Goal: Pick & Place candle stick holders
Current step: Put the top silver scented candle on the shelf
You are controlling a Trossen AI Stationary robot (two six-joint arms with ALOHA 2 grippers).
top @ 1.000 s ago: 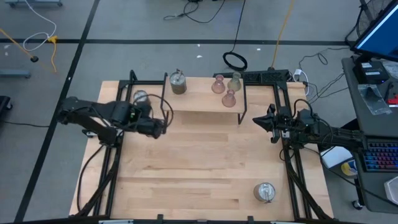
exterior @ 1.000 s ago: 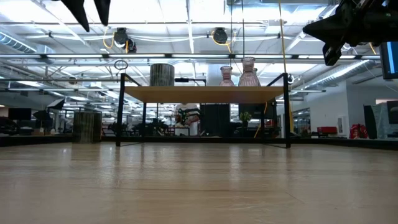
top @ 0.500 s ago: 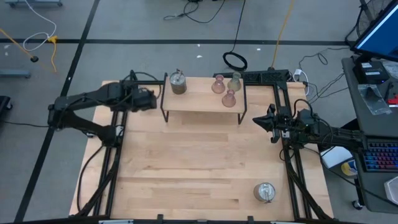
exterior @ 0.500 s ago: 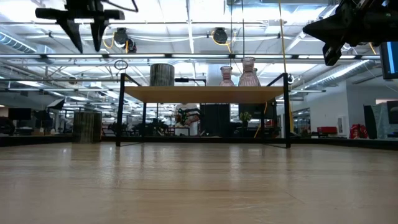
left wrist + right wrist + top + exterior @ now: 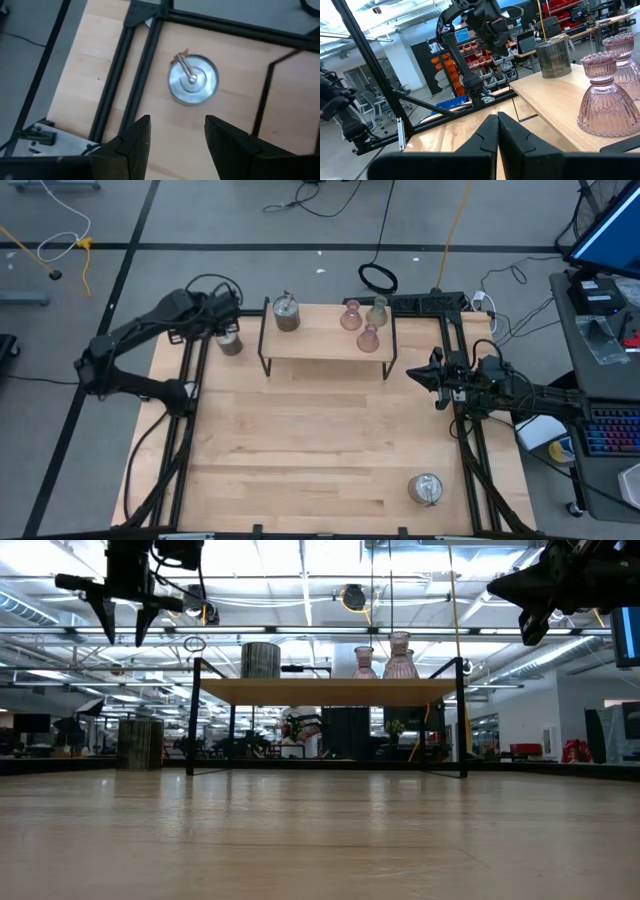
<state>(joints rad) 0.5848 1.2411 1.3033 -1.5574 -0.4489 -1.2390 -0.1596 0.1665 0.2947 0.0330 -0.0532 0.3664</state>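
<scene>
A round metal candle stick holder (image 5: 192, 80) stands on its base on the table at the far left (image 5: 230, 344), beside the raised shelf (image 5: 325, 352). My left gripper (image 5: 177, 137) hangs open above it, pointing steeply down, clear of it (image 5: 125, 628). On the shelf stand a second metal holder (image 5: 286, 313) and three glassy holders (image 5: 350, 316) (image 5: 377, 310) (image 5: 369, 337). A third metal holder (image 5: 427, 488) stands at the table's near right. My right gripper (image 5: 427, 376) waits shut, held high at the right (image 5: 497, 131).
The shelf's thin black legs (image 5: 192, 720) rise close to the holder on the table. Black frame rails (image 5: 137, 75) run along the table's left edge beside it. The wide middle of the wooden table (image 5: 320, 440) is bare.
My left gripper has swung from in front of the shelf's left end toward the table's far left corner, sinking a little and rolling as it went. It now hangs over the metal holder there, its fingers as far apart as before.
</scene>
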